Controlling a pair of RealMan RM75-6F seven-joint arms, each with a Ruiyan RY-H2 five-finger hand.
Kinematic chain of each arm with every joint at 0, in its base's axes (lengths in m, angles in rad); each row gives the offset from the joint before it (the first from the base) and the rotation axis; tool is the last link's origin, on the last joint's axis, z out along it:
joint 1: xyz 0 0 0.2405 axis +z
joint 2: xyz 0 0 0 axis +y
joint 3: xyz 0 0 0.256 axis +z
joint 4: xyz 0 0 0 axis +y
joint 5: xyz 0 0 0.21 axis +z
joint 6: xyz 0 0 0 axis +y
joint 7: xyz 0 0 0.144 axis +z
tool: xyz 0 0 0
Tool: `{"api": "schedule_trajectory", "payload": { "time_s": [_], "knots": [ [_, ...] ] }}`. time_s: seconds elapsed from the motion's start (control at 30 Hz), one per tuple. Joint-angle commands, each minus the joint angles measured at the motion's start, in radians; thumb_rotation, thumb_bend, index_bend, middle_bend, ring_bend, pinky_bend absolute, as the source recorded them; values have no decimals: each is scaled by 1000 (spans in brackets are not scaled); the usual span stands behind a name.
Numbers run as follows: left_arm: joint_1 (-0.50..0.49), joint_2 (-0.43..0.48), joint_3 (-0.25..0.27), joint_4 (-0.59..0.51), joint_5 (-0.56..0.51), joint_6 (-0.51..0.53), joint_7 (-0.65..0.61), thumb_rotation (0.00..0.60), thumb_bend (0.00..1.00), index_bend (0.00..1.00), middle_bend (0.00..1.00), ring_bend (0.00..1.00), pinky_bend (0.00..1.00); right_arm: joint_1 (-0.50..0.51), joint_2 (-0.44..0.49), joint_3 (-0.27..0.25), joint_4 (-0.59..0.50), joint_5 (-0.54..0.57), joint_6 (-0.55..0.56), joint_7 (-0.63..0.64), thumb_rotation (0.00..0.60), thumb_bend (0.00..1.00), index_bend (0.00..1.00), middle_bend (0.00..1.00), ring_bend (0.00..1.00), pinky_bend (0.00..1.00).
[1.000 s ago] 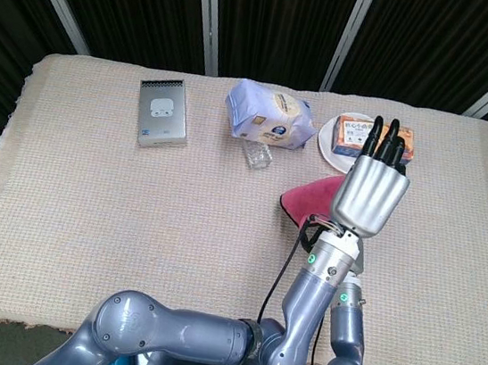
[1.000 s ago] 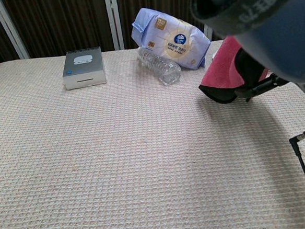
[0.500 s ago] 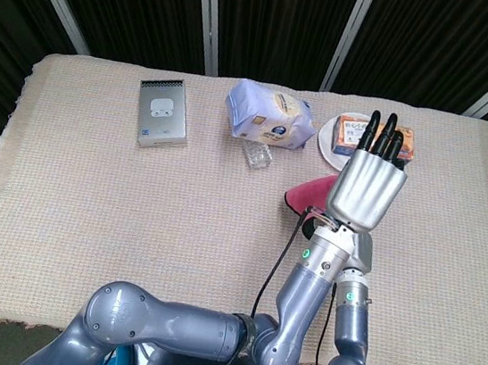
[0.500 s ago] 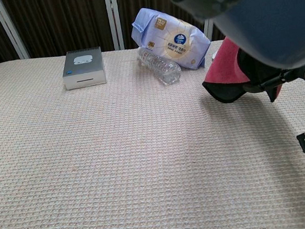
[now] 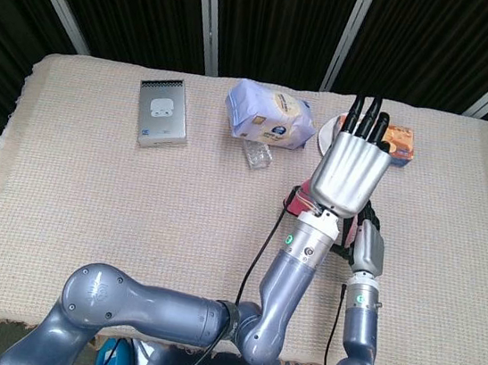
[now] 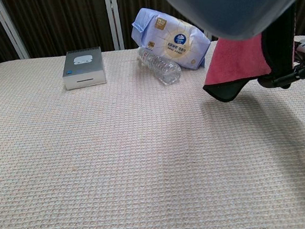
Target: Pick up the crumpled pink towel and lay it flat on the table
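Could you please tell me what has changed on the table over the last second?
The left hand has moved up and toward the far edge, fingers extended, now covering more of the pink towel. The towel hangs higher in the chest view, off the tablecloth. The right hand grips it. The grey box, wipes pack and bottle stayed put.

a table (image 6: 119,164) under a woven beige cloth carries a grey box (image 6: 84,67), a clear water bottle (image 6: 159,64), a lilac tissue pack (image 6: 171,38) and a white plate (image 5: 327,136) at the back.

Open cloth ahead; water bottle (image 6: 160,65) and tissue pack (image 6: 171,38) block the rear.
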Motion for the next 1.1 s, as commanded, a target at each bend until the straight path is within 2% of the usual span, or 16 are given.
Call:
{"api": "schedule_trajectory", "payload": {
  "time_s": [0.03, 0.5, 0.77, 1.1],
  "knots": [
    [10, 10, 7, -12, 1, 2, 2, 600, 679, 603, 165, 0, 23, -6, 3, 2, -2, -10, 3, 12, 600, 345, 95, 0, 0, 0],
    [50, 43, 31, -42, 2, -10, -13, 600, 679, 603, 161, 0, 23, -21, 7, 9, 2, -43, 14, 44, 600, 388, 160, 0, 0, 0],
    [57, 54, 36, -47, 5, -20, -23, 600, 678, 603, 161, 0, 23, -27, 5, -1, 25, -36, -8, 51, 600, 419, 270, 0, 0, 0],
    [67, 67, 47, -39, 5, -27, -25, 600, 678, 604, 161, 0, 23, -37, 12, 3, 33, -65, -13, 84, 600, 544, 355, 0, 0, 0]
  ]
}}
